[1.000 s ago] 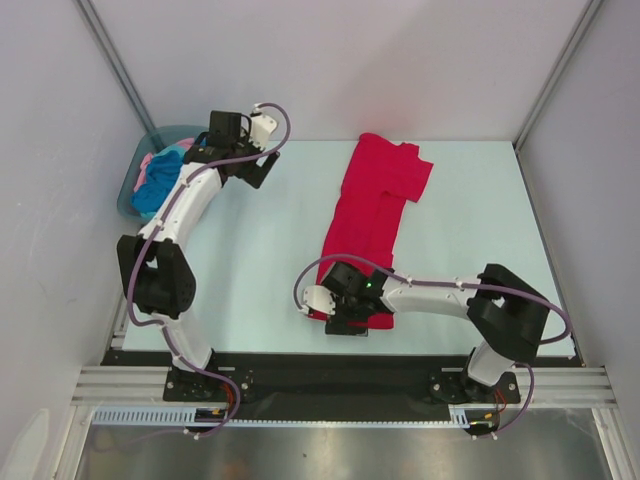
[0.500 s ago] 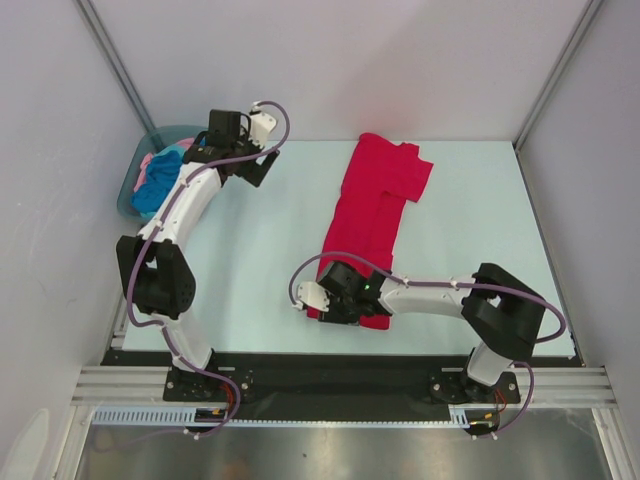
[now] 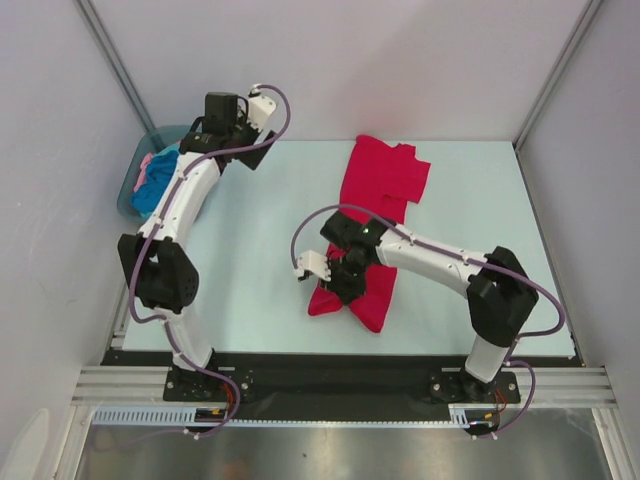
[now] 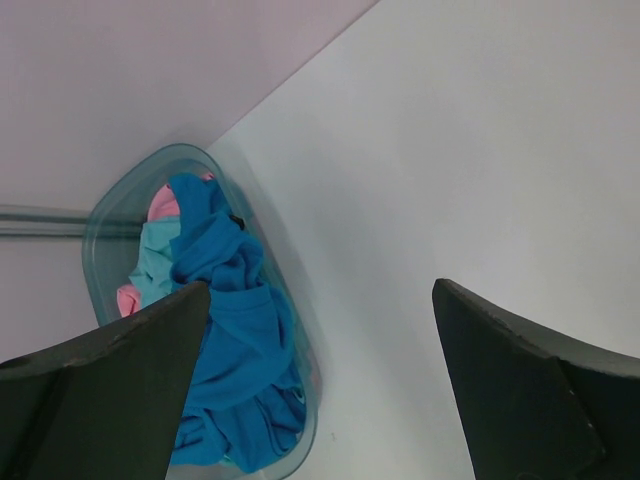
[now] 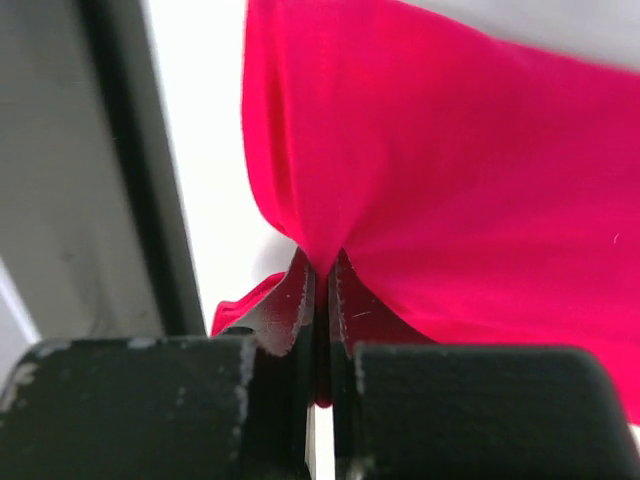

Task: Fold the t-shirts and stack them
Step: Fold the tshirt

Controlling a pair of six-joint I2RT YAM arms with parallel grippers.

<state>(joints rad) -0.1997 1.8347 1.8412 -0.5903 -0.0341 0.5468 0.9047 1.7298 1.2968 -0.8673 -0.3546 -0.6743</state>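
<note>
A crimson-red t-shirt point(image 3: 383, 175) lies lengthwise on the middle of the table, folded narrow. Its near end point(image 3: 362, 305) is bunched and raised. My right gripper point(image 3: 345, 280) is shut on a pinch of that red cloth point(image 5: 450, 170), which drapes off the closed fingertips point(image 5: 322, 275). A turquoise-blue t-shirt point(image 4: 235, 330) and a pale pink one point(image 4: 165, 205) lie crumpled in the tub at the far left. My left gripper point(image 4: 322, 288) hangs open beside the tub, above bare table, with nothing between its fingers point(image 3: 250, 150).
The grey-teal plastic tub point(image 3: 126, 200) stands against the left wall at the table's far left corner; its rim point(image 4: 120, 195) shows in the left wrist view. Walls close the table on three sides. A black rail point(image 3: 330, 365) runs along the near edge.
My right gripper has closed on the red t-shirt's near end and carried it up and away from the near edge. The left gripper shifted slightly toward the back.
</note>
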